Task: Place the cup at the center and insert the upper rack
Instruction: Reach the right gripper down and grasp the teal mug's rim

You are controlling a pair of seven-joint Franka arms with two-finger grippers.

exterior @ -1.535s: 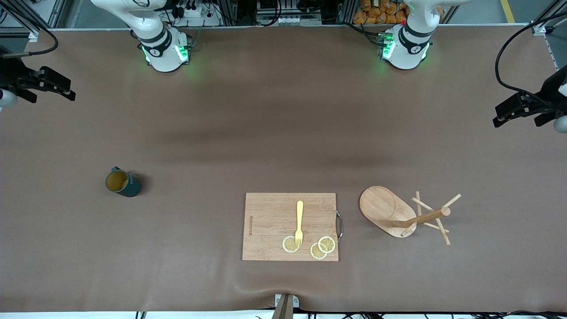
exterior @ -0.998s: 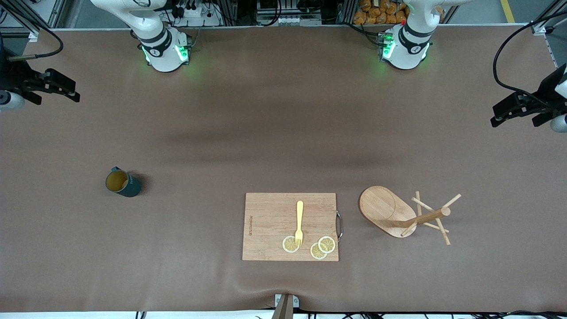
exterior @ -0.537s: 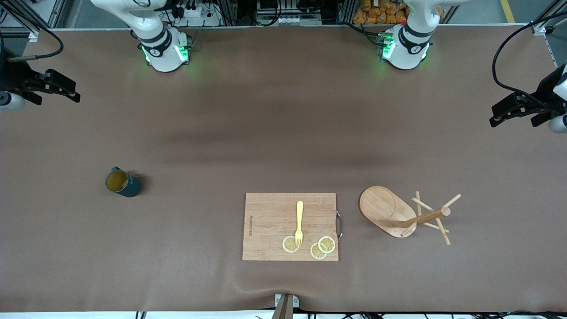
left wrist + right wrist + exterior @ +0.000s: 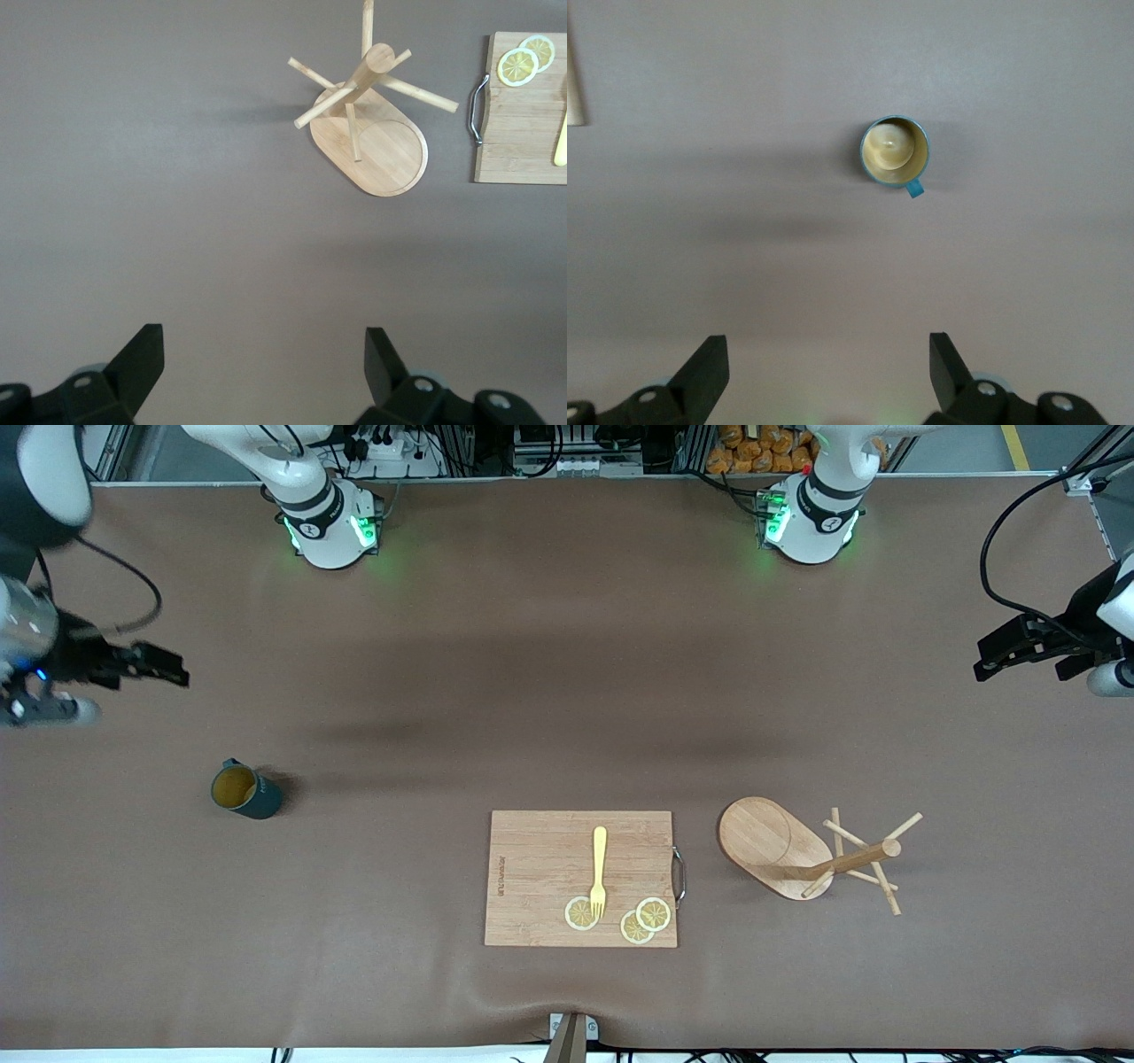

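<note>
Jaws of both grippers spread wide, empty. Right gripper (image 4: 824,376) high over table (image 4: 532,691) near cup (image 4: 245,791), at right arm's end. Left gripper (image 4: 264,367) waits near rack (image 4: 811,855). Cup upright, probably ceramic: rigid, smooth, breakable; grip across rim, clear of handle.

From high across the table we face both robot bases and see the whole table (image 4: 567,691). Our left wrist camera looks straight down above the upper rack (image 4: 372,133), also seen in front (image 4: 780,850). Our right wrist camera looks down, probably from similar height, above the cup (image 4: 894,150), shared too (image 4: 244,791).
</note>
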